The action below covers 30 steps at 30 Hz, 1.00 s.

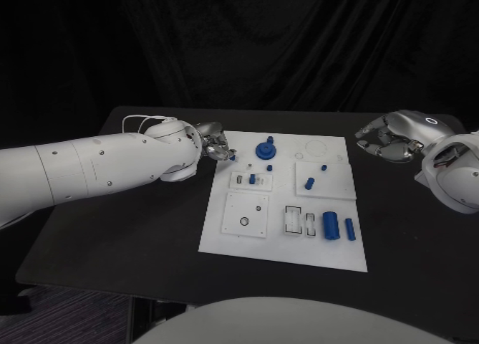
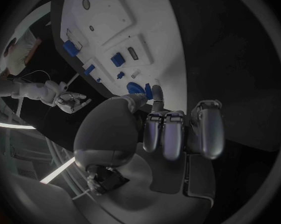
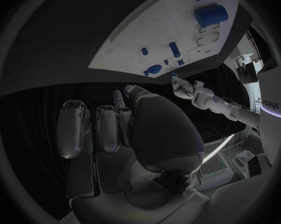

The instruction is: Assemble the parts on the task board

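My left hand [image 1: 217, 145] hovers at the far left corner of the white board [image 1: 224, 240], its fingers [image 2: 172, 134] curled in together and gripping a small blue piece [image 2: 148, 91] at the fingertips. My right hand [image 1: 389, 140] hangs over the black table [image 1: 126, 236] just off the board's far right corner, fingers likewise curled inward but holding nothing. On the board, a round blue knob [image 1: 266, 150] stands near the far edge, small blue pegs [image 1: 311, 183] sit around the middle, and two blue cylinders [image 1: 331, 225] lie side by side toward the near right.
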### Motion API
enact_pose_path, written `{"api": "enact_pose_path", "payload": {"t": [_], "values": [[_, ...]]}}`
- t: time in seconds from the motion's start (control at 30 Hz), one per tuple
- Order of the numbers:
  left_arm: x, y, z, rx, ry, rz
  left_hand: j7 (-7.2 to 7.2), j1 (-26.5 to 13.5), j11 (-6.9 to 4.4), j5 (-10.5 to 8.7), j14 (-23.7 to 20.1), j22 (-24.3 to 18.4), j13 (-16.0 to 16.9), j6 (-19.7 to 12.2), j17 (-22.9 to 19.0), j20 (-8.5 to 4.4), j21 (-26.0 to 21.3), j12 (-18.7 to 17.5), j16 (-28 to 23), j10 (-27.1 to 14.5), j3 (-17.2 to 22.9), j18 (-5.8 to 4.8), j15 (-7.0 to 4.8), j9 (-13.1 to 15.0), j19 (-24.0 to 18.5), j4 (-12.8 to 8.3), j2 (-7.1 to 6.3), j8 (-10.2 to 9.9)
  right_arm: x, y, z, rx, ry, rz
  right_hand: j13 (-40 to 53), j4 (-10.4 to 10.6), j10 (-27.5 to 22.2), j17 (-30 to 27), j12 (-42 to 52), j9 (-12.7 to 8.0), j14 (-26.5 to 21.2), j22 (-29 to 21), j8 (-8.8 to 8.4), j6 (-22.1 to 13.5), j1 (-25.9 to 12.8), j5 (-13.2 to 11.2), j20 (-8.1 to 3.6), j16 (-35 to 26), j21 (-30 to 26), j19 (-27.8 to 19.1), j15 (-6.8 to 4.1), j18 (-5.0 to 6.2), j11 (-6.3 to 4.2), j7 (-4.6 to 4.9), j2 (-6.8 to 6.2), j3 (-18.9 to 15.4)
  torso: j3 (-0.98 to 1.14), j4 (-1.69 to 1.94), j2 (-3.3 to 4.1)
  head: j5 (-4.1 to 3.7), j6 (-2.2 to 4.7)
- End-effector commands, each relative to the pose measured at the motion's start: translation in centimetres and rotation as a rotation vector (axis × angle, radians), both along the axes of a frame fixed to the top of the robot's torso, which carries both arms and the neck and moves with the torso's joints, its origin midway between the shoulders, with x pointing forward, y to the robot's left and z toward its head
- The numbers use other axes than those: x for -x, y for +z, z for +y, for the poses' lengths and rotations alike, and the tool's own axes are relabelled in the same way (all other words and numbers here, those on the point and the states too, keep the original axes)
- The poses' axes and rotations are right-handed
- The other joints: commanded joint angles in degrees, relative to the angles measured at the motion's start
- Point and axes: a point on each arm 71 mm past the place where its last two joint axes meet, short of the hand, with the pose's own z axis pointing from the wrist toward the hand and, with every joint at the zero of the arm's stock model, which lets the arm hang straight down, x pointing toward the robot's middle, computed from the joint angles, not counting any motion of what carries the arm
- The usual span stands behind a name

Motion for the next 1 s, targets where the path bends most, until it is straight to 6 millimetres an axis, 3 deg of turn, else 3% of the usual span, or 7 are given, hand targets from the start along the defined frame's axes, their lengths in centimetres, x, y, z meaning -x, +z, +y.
{"api": "enact_pose_path", "payload": {"t": [0.03, 0.23, 0.57, 1.0], "values": [[0.6, 0.0, 0.0, 0.059, 0.028, 0.021, 0.1, -0.7, -0.16, -2.17, 6.1, 11.2, 15.0, 0.5, 15.1, -0.25, -0.2, 0.2, 0.1, 6.0, 1.1, -0.14, -0.15, -0.2, -0.2, -0.2, -0.19, 0.0, 0.0, -0.1, 0.0, 0.004, -0.007, 0.006, -3.6, 0.1, -0.3, -0.1, -0.1, -0.1, 2.9, 11.1, -0.18, 0.1, -0.1, 0.3, 0.37, -0.3, -0.3, 1.2, 0.16, 0.77, -0.08, 0.08, -0.36, 0.3, -0.01, 0.03, -0.01, 0.28, 0.01], [1.5, -0.4, 0.0, 0.082, 0.024, 0.037, 0.16, -1.5, -0.1, -4.49, 6.1, 11.2, 15.0, 0.6, 15.1, -0.23, -0.3, 0.2, 0.1, 6.0, 2.0, -0.14, -0.11, -0.3, -0.2, -0.4, -0.17, -0.3, 0.0, -0.1, 0.1, 0.004, -0.005, 0.006, -3.6, 0.1, -0.3, -0.1, -0.1, -0.1, 2.9, 11.1, -0.18, 0.1, -0.1, 0.3, 0.37, -0.3, -0.3, 1.2, 0.16, 0.77, -0.08, 0.08, -0.36, 0.3, -0.03, 0.07, -0.01, 0.34, 0.01], [2.7, -1.6, -0.2, 0.108, 0.01, 0.07, 0.18, -1.6, -0.09, -4.5, 6.1, 11.2, 15.0, 0.6, 15.1, -0.23, -0.5, 0.2, 0.1, 6.0, 2.1, -0.09, -0.1, -0.4, -0.3, -0.4, -0.14, -0.3, 0.1, -0.1, -0.1, 0.003, -0.01, 0.006, -3.7, 0.0, -0.4, -0.1, -0.1, -0.1, 2.9, 11.1, -0.21, 0.1, -0.1, 0.3, 0.38, -0.3, -0.2, 1.2, 0.16, 0.76, -0.09, 0.08, -0.38, 0.3, 0.06, 0.02, 0.01, 0.17, 0.01], [3.6, -2.8, -0.7, 0.138, -0.005, 0.075, 0.24, -1.8, -0.04, -3.2, 6.1, 11.1, 15.0, 0.5, 15.1, -0.19, -0.7, 0.2, 0.1, 6.0, 2.6, -0.05, -0.05, -0.3, -0.5, -0.6, -0.13, -0.4, 0.1, -0.1, -0.1, 0.003, -0.011, 0.006, -3.7, 0.0, -0.4, -0.1, -0.1, -0.1, 2.9, 11.1, -0.21, 0.1, -0.1, 0.3, 0.38, -0.3, -0.2, 1.2, 0.16, 0.76, -0.09, 0.08, -0.38, 0.3, -0.05, -0.01, 0.09, 0.33, 0.01]]}}
